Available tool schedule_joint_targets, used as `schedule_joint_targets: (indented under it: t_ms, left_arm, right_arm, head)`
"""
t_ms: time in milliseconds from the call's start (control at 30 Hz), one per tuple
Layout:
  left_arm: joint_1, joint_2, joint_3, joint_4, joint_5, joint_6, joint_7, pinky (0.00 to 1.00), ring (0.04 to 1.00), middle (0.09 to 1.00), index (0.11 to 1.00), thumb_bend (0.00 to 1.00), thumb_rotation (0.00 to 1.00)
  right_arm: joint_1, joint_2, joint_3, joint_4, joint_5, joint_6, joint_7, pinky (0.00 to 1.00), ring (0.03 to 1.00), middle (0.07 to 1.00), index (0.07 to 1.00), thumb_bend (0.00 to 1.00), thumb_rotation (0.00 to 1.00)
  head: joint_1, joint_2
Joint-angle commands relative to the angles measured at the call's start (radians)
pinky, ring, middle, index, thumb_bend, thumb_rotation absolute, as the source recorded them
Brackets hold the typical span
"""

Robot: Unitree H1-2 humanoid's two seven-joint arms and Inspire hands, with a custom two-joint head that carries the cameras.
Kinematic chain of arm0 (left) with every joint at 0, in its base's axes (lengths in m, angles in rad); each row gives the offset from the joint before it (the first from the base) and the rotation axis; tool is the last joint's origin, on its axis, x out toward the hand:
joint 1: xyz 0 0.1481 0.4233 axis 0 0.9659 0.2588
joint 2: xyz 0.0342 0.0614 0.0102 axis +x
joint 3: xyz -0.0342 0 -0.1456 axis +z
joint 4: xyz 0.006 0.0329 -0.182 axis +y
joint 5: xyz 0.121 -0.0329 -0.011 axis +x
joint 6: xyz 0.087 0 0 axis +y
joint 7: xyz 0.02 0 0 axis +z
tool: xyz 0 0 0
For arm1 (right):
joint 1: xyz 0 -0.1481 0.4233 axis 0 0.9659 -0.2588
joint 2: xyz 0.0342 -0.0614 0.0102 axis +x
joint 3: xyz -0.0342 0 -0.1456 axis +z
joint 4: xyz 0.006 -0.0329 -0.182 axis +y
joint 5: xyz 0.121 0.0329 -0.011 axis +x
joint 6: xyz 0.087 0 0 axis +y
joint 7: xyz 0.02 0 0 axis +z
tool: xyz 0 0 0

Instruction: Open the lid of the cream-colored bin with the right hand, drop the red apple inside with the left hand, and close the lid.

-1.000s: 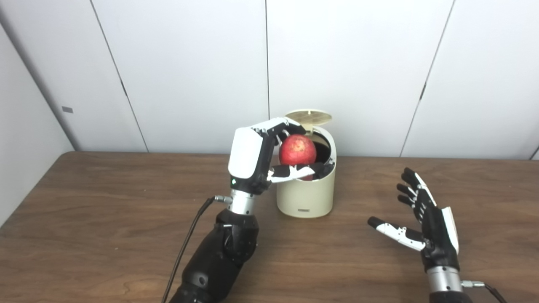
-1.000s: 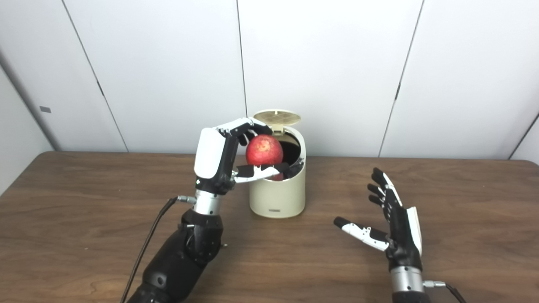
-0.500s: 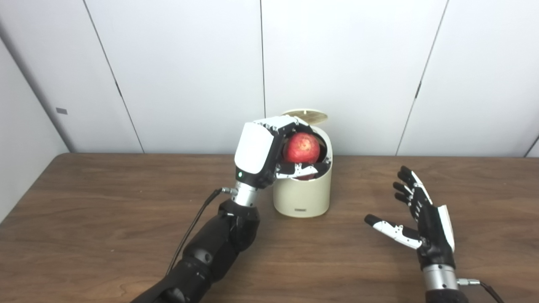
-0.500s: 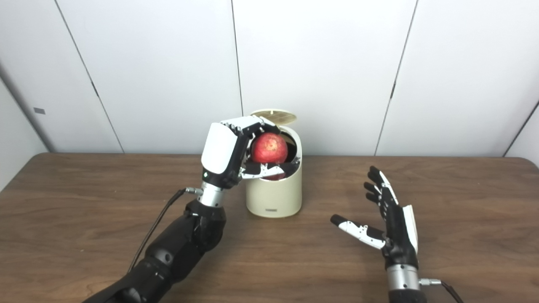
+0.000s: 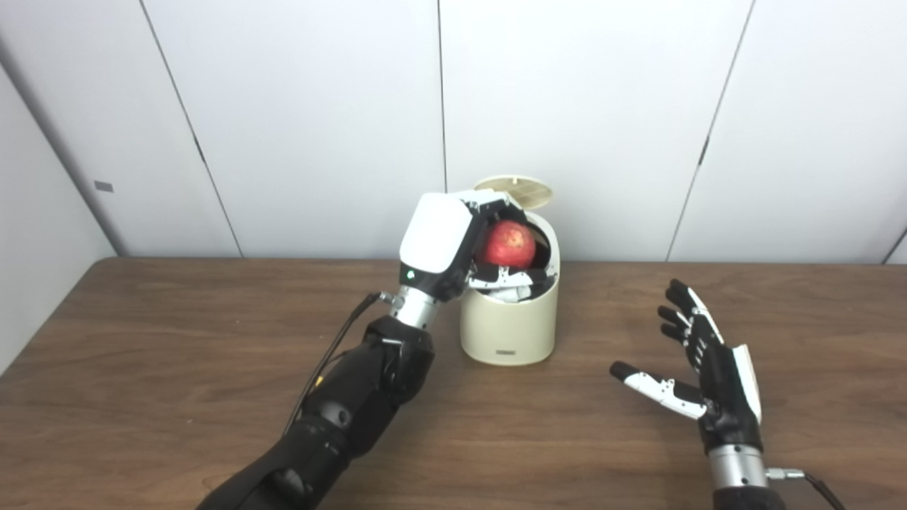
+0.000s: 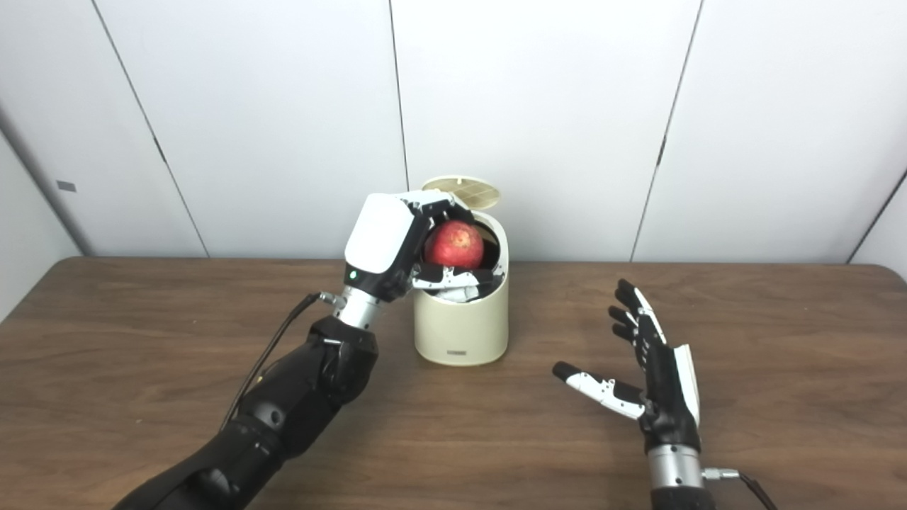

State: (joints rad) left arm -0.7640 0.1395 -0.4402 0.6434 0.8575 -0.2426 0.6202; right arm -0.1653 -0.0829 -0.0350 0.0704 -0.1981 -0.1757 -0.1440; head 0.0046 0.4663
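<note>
Holding the red apple (image 5: 508,243) right over the mouth of the cream-colored bin (image 5: 506,329), the left hand (image 5: 453,248) is wrapping its fingers around the fruit from the side and from under it. The lid (image 5: 515,191) is standing up at the back of the bin, so the way in is open. The right hand (image 5: 698,379) is waiting off to the side above the table (image 5: 142,368), well apart from the bin, with its fingers spread wide and nothing in it. Here is what is looking risky. The apple is looking clearly narrower than the opening, but if the hand is letting go while the apple is sitting too close to the near rim, it could be bumping the edge, bouncing out and rolling away across the table. The thumb is resting low by the rim, so it could be catching on the bin as the hand is pulling away, and that could be tipping the bin, which looks light. The lid is standing very close behind the hand too, so a bump there could be knocking it down early, onto the fingers or the apple.
</note>
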Motion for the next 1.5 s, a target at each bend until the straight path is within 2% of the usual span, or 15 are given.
schedule_joint_targets:
  t_ms: [0,367,567,700,767,800,867,933,1033,1233,1267,1367,1400,1433,1467]
  left_arm:
    - [-0.015,0.011,0.011,-0.038,0.004,0.052,-0.046,0.52,0.676,0.75,0.689,0.84,0.07]
    - [0.005,0.021,0.017,-0.1,-0.001,0.064,-0.105,0.56,0.721,0.769,0.726,0.86,0.09]
    - [0.032,0.017,0.034,-0.152,-0.017,0.055,-0.132,0.55,0.69,0.757,0.717,0.85,0.08]
    - [0.055,0.01,0.055,-0.171,-0.052,-0.017,-0.098,0.5,0.604,0.692,0.679,0.82,0.04]
    - [0.085,0.003,0.081,-0.199,-0.117,-0.091,-0.09,0.47,0.546,0.608,0.631,0.74,0.01]
    - [0.098,0.0,0.094,-0.212,-0.146,-0.119,-0.095,0.44,0.506,0.537,0.579,0.63,0.01]
    - [0.133,-0.01,0.127,-0.256,-0.222,-0.158,-0.127,0.4,0.454,0.469,0.537,0.54,0.0]
    - [0.174,-0.017,0.158,-0.307,-0.305,-0.187,-0.171,0.38,0.43,0.457,0.524,0.52,0.0]
    - [0.213,-0.003,0.177,-0.33,-0.338,-0.224,-0.179,0.4,0.436,0.494,0.512,0.5,0.0]
    - [0.258,0.04,0.153,-0.327,-0.332,-0.227,-0.091,0.42,0.449,0.505,0.495,0.5,0.0]
    - [0.268,0.046,0.15,-0.333,-0.372,-0.227,-0.097,0.42,0.448,0.505,0.495,0.5,0.0]
    - [0.303,0.05,0.164,-0.368,-0.558,-0.227,-0.18,0.45,0.454,0.515,0.494,0.5,0.0]
    - [0.315,0.047,0.175,-0.381,-0.625,-0.227,-0.223,0.47,0.513,0.516,0.49,0.51,0.0]
    - [0.331,0.045,0.194,-0.397,-0.709,-0.226,-0.28,0.5,0.588,0.583,0.492,0.51,0.02]
    - [0.35,0.047,0.212,-0.418,-0.784,-0.208,-0.333,0.5,0.602,0.607,0.494,0.51,0.03]
  right_arm:
    - [-0.027,-0.002,0.0,-0.026,0.013,-0.047,0.001,0.83,0.854,0.906,0.904,0.76,0.24]
    - [-0.03,0.002,0.01,-0.045,-0.006,-0.037,0.001,0.78,0.839,0.901,0.902,0.76,0.24]
    - [-0.029,0.002,0.013,-0.047,-0.008,-0.035,0.001,0.78,0.835,0.9,0.903,0.76,0.23]
    - [-0.028,0.0,0.014,-0.047,-0.01,-0.036,0.0,0.79,0.838,0.9,0.901,0.77,0.23]
    - [-0.026,0.001,0.014,-0.053,-0.008,-0.028,0.003,0.79,0.837,0.902,0.902,0.77,0.25]
    - [-0.026,0.0,0.013,-0.054,-0.005,-0.026,0.004,0.79,0.84,0.903,0.903,0.76,0.24]
    - [-0.026,-0.001,0.012,-0.052,-0.001,-0.028,0.006,0.8,0.841,0.904,0.904,0.76,0.24]
    - [-0.03,-0.007,0.011,-0.033,0.002,-0.043,0.007,0.8,0.843,0.904,0.907,0.76,0.23]
    - [-0.034,-0.01,0.011,-0.021,-0.003,-0.05,0.003,0.78,0.836,0.898,0.905,0.77,0.24]
    - [-0.029,-0.013,0.012,-0.028,-0.001,-0.045,0.009,0.78,0.837,0.896,0.902,0.77,0.25]
    - [-0.028,-0.014,0.011,-0.027,0.001,-0.044,0.01,0.78,0.837,0.895,0.903,0.77,0.25]
    - [-0.029,-0.017,0.009,-0.022,0.009,-0.052,0.013,0.77,0.837,0.895,0.902,0.77,0.22]
    - [-0.028,-0.018,0.008,-0.021,0.012,-0.054,0.015,0.78,0.838,0.896,0.902,0.76,0.22]
    - [-0.027,-0.018,0.008,-0.023,0.012,-0.053,0.015,0.78,0.838,0.896,0.901,0.76,0.21]
    - [-0.027,-0.02,0.008,-0.022,0.013,-0.053,0.017,0.78,0.838,0.895,0.901,0.76,0.21]
  head:
    - [0.003,0.002]
    - [0.003,0.004]
    - [0.005,0.006]
    - [0.008,0.008]
    - [0.009,0.007]
    - [0.011,0.008]
    - [0.015,0.009]
    - [0.02,0.007]
    - [0.022,0.006]
    - [0.031,0.005]
    - [0.033,0.005]
    - [0.037,0.004]
    - [0.039,0.004]
    - [0.04,0.003]
    - [0.044,0.004]
